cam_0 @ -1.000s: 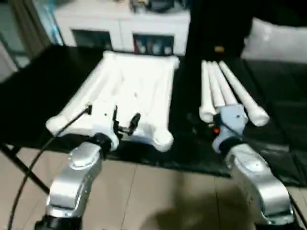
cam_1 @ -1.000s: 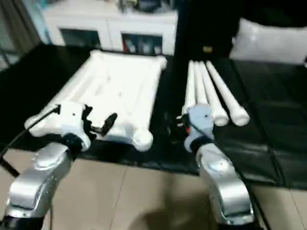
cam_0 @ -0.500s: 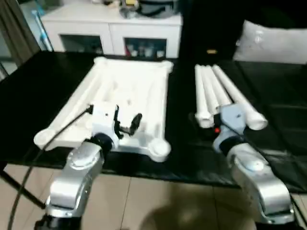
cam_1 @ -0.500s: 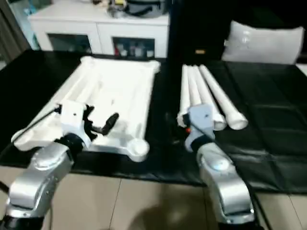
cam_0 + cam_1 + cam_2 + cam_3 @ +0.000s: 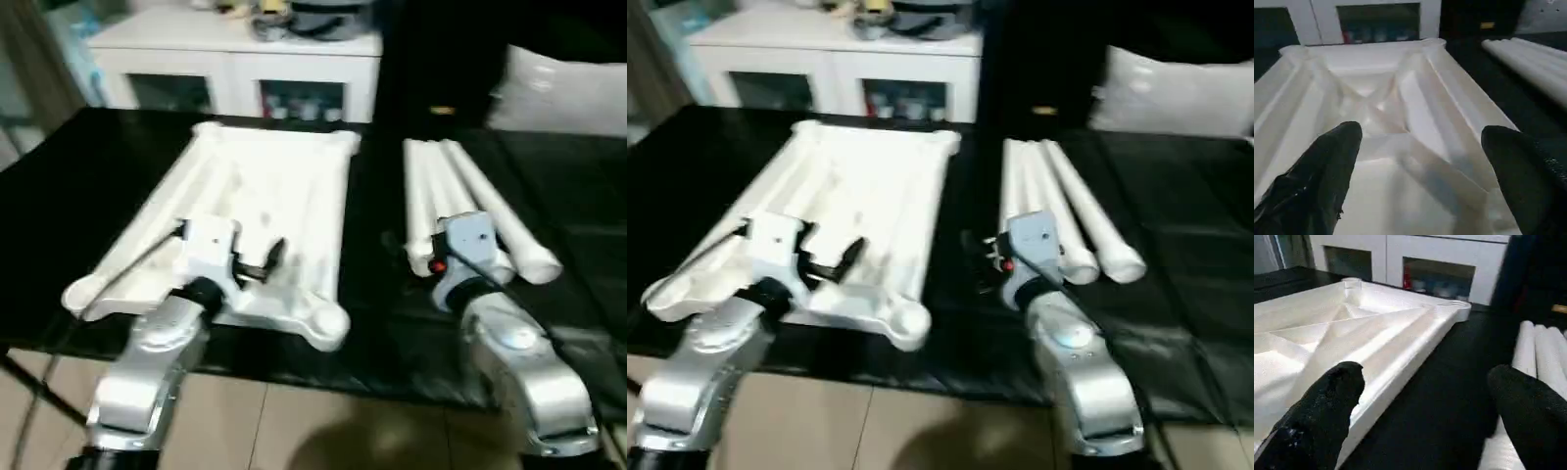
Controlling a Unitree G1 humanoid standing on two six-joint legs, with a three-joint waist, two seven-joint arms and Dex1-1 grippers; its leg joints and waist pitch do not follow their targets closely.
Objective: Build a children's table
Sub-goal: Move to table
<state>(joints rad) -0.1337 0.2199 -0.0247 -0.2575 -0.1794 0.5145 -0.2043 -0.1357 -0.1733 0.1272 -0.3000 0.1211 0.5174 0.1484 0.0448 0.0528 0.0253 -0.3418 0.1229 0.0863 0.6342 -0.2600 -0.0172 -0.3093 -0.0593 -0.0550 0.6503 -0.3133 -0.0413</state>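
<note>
Black cloth covers the work surface under everything, with a white cabinet standing at its far edge.

Left gripper first: its two black fingers stand wide apart, nothing between them but air, and it hovers over the near end of the white table top. That top lies upside down, ribbed underside up, and straight ahead between the jaws the diagonal ribs cross in an X. Beyond the crossing sits the far rim with its round corner sockets. From the head view, a near corner socket bulges out just to the inner side of the left gripper, close to the table's near edge.

Over to the right gripper: jaws spread just as wide, holding nothing. It hangs above the bare black strip between the two groups of parts. Off one fingertip runs the long side edge of the table top; off the other lie the legs, white tapered tubes bundled side by side. In the head view the right gripper sits at the near ends of the legs, which stretch away from it toward the far side of the cloth, well apart from the table top.

Further out beyond the legs, a pale cushion-like shape rests at the back.
</note>
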